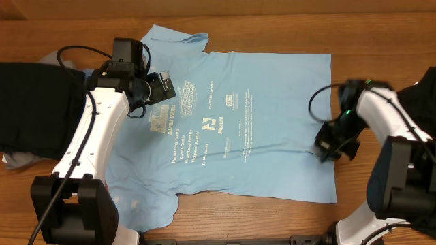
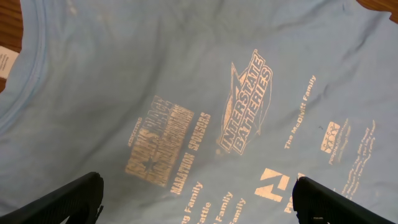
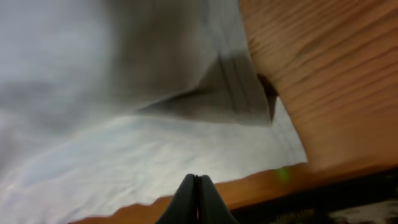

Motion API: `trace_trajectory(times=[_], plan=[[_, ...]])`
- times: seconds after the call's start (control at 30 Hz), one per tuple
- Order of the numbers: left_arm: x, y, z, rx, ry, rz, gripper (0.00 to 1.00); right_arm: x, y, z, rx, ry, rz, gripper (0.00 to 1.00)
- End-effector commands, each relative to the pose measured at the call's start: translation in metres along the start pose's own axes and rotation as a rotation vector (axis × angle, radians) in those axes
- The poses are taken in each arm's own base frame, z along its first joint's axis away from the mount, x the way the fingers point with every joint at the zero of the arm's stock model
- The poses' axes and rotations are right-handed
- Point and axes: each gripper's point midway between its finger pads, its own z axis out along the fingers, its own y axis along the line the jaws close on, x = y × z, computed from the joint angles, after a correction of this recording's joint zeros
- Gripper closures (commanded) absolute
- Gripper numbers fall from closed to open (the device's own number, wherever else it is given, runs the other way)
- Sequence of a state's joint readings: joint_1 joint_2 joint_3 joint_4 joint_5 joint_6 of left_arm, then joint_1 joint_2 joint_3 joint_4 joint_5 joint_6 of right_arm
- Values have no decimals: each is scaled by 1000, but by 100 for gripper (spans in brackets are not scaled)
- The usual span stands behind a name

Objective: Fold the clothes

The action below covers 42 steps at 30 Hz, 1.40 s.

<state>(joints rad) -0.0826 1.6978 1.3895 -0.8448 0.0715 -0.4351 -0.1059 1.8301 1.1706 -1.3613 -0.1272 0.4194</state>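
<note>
Now the left gripper (image 2: 196, 188) is hovering wide open over the shirt (image 1: 272, 156), while the right gripper (image 3: 196, 182) is sitting fully closed at its hem.

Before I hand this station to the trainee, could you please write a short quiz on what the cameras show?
1. True or false: the left tool is shut.
2. Which part of the light blue T-shirt is the right tool at? A collar, B sleeve, C bottom hem.
3. Fill in: the cloth heap at the overhead view's left edge is ___ in colour.
Key: 1 false, its jaws stand wide open; 2 C; 3 black.
</note>
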Motion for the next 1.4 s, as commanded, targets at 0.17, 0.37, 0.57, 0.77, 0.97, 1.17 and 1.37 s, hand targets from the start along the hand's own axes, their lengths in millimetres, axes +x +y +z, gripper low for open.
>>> trace_trajectory(times=[0.17, 0.37, 0.57, 0.77, 0.97, 1.17, 1.37], plan=[[-6, -2, -7, 13, -23, 7, 0, 4, 4, 30, 52, -46, 8, 96], [-6, -2, -7, 12, -23, 7, 0, -14, 1, 41, 128, -183, 73, 96], [-6, -2, -7, 13, -23, 7, 0, -16, -20, 46, 245, -264, 187, 96], [-6, -2, -7, 12, -23, 7, 0, -11, -33, 56, 278, -250, 202, 96], [-6, -2, -7, 13, -23, 7, 0, -5, -45, 48, 332, -258, 204, 96], [-6, -2, -7, 12, -23, 7, 0, 0, -40, 41, 281, -260, 208, 96], [-6, -2, -7, 13, -23, 7, 0, 0, -26, -13, 185, -362, 199, 96]])
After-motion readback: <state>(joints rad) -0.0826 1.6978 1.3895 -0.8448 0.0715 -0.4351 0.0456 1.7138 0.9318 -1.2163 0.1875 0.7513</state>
